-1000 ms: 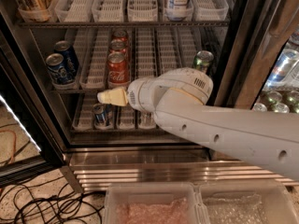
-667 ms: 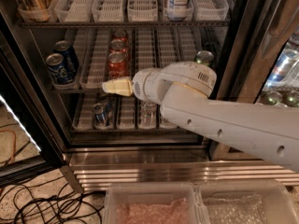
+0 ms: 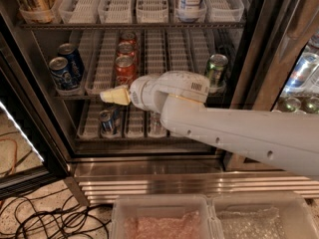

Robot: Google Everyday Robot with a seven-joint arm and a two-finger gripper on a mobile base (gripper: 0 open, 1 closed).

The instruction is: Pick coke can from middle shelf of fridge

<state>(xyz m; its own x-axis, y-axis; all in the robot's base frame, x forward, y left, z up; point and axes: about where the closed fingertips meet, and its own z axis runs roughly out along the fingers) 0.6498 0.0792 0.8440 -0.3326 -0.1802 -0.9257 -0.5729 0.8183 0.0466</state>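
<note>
The fridge stands open in front of me. On its middle shelf a row of three red coke cans runs front to back in one white lane tray; the front coke can is nearest. My gripper has its cream tip at the shelf's front edge, just below and slightly left of the front coke can, and holds nothing that I can see. The white arm reaches in from the lower right and hides part of the middle and bottom shelves.
Two blue cans stand at the shelf's left and a green can at its right. A small can sits on the bottom shelf. The dark door post stands at the right. Plastic bins and floor cables lie below.
The gripper has stayed at about the middle shelf's front edge and shifted slightly left, below the front coke can. The cans have not moved.
</note>
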